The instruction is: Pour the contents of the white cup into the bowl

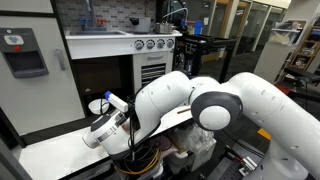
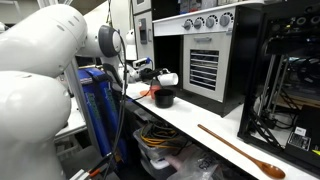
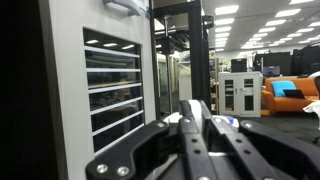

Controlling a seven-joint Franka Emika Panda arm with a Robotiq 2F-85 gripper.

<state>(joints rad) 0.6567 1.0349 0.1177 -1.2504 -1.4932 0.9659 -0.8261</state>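
Note:
In an exterior view my gripper (image 2: 155, 74) is shut on the small white cup (image 2: 169, 78). It holds the cup tipped onto its side just above the black bowl (image 2: 163, 98) on the white table. In the wrist view the fingers (image 3: 197, 108) are closed on the cup's white wall (image 3: 171, 118), and the bowl is hidden below them. In an exterior view the gripper (image 1: 118, 108) hangs over the table and the arm hides the bowl. I cannot see the cup's contents.
A wooden spoon (image 2: 238, 150) lies on the white table (image 2: 205, 128) toward its near end. A white oven with knobs (image 2: 205, 55) stands right behind the bowl. A salmon-red object (image 2: 142, 92) sits beside the bowl. A black frame (image 2: 290, 90) stands further along the table.

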